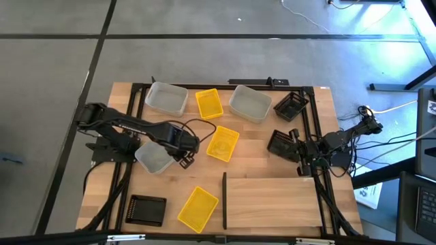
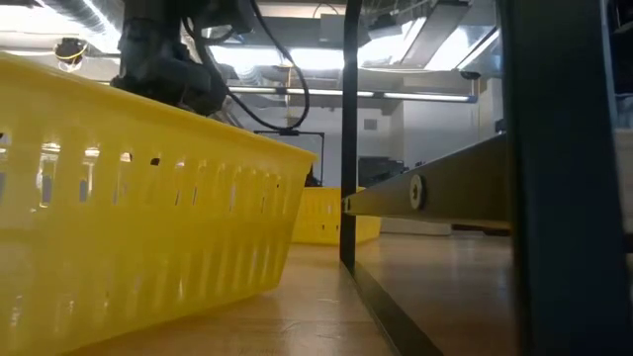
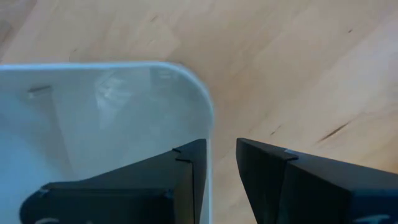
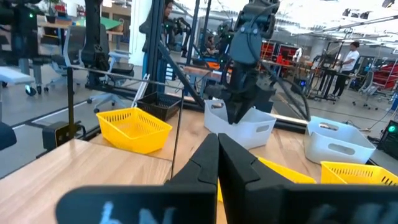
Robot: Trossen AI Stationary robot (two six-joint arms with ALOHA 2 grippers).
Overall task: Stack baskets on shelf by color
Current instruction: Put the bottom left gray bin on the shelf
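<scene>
Left tool: your left tool point(image 1: 184, 157) sits at the rim of the translucent grey-white plastic basket point(image 1: 154, 156). In the left wrist view one finger point(image 3: 155, 186) is inside the basket and the other outside, straddling the thin wall point(image 3: 209, 137). A slight gap shows on the outer side, so I judge it closing on the wall and not yet clamped; treat it as unclenched.

Right tool: your right tool point(image 4: 217, 163) waits at the bench's right edge, fingers pressed together on nothing, just beside a black mesh basket point(image 1: 283, 144).

Shelf: the flat pale plywood shelf point(image 1: 272, 202) with its thin dark upright divider point(image 1: 224, 200) lies well to the right of the left tool and nearer the front edge of the plank bench point(image 1: 122, 184). Nothing rests on it.

Other baskets: two more grey-white ones point(image 1: 167, 98) point(image 1: 249, 103) lie beyond the left tool; a yellow slotted basket point(image 1: 222, 143) sits just to its right.

Risk, grip: you straddle one thin wall near a corner. When lifted, the basket will likely hang tilted and could slip if the pinch is shallow.

Risk, path: the direct way to the shelf passes near the yellow basket and the divider; a tilted, low-carried basket could knock either.

Risk, cable: the left arm's cable point(image 1: 197, 126) loops close above the yellow basket and could snag on a swing.
</scene>
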